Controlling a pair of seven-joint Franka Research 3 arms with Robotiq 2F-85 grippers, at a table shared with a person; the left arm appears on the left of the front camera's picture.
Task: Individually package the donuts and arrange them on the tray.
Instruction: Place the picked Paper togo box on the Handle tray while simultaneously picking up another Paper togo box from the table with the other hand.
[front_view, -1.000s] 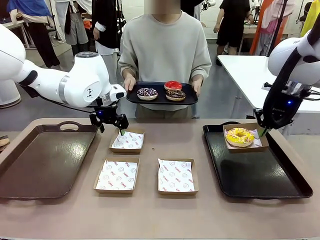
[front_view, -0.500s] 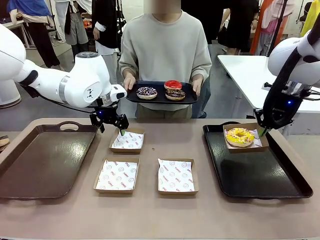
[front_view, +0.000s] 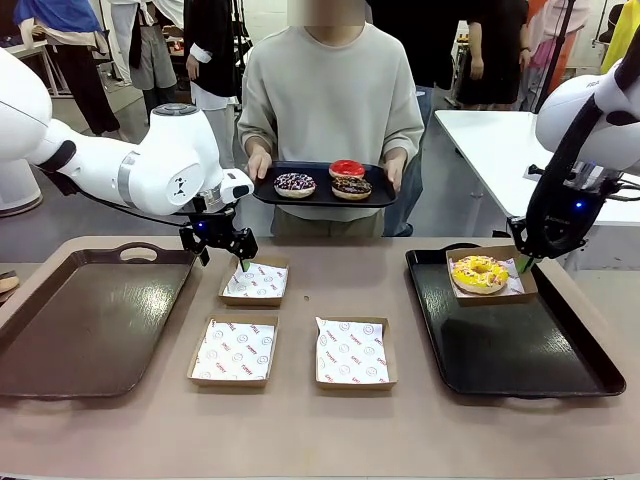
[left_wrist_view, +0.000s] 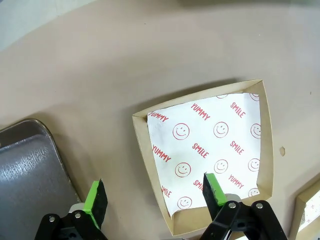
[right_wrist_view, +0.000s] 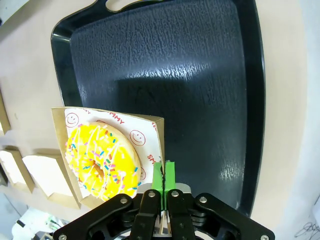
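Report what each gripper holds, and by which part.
Left gripper: open, nothing held. Right gripper: shut on the side wall of the brown cardboard box carrying the yellow sprinkled ring donut.

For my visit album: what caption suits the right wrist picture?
Right gripper shut on the rim of a paper box holding a yellow sprinkled donut, at the black tray's edge.

- On the table (front_view: 300, 430), a left tray (front_view: 60, 330) lies at one side and a right tray (front_view: 520, 360) at the other.
- Between them lie three boxes: the far box (front_view: 255, 282) behind, the near-left box (front_view: 233, 350) and the near-right box (front_view: 352, 352) side by side before it.
- A fourth box (front_view: 512, 287) is held in the air over the far corner of the right tray, with one donut (front_view: 480, 272) in it.
- The right gripper (front_view: 520, 262) is at the fourth box's right edge.
- The left gripper (front_view: 222, 252) is above the far box's far-left corner.
- Behind the table, a person's hands hold a third tray (front_view: 320, 198) with three donuts (front_view: 351, 188) on it.
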